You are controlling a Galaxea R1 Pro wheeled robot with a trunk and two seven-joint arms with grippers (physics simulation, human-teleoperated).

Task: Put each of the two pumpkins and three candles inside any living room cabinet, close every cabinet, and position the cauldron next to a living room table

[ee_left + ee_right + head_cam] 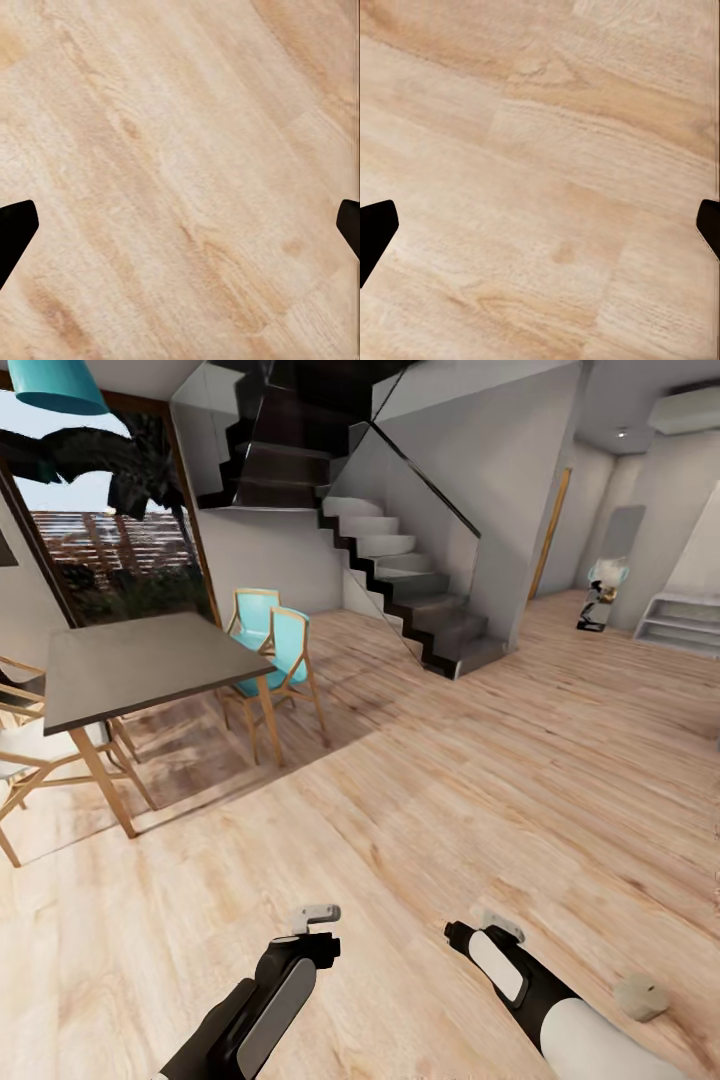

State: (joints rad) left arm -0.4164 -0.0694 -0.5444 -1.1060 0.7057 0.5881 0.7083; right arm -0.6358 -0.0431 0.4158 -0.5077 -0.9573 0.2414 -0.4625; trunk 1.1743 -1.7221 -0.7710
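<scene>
A light wood plank floor (pixel 450 780) ran past a dark-topped dining table (pixel 140 660) with turquoise chairs (pixel 275 645) toward a grey staircase (pixel 400 575). One pale candle (pixel 640 996) lay on the floor just beside the right arm, in the head view. Both wrist views showed bare planks between widely spread fingertips: the left gripper (pixel 180 232) and right gripper (pixel 540 232) were released and held nothing.

Light wood plank floor (pixel 450 780) everywhere. Grey-topped dining table (pixel 140 660) with teal chairs (pixel 285 650) off to the left by a big window (pixel 120 550), dark staircase (pixel 400 570) straight ahead, pale grey walls (pixel 520 490).
</scene>
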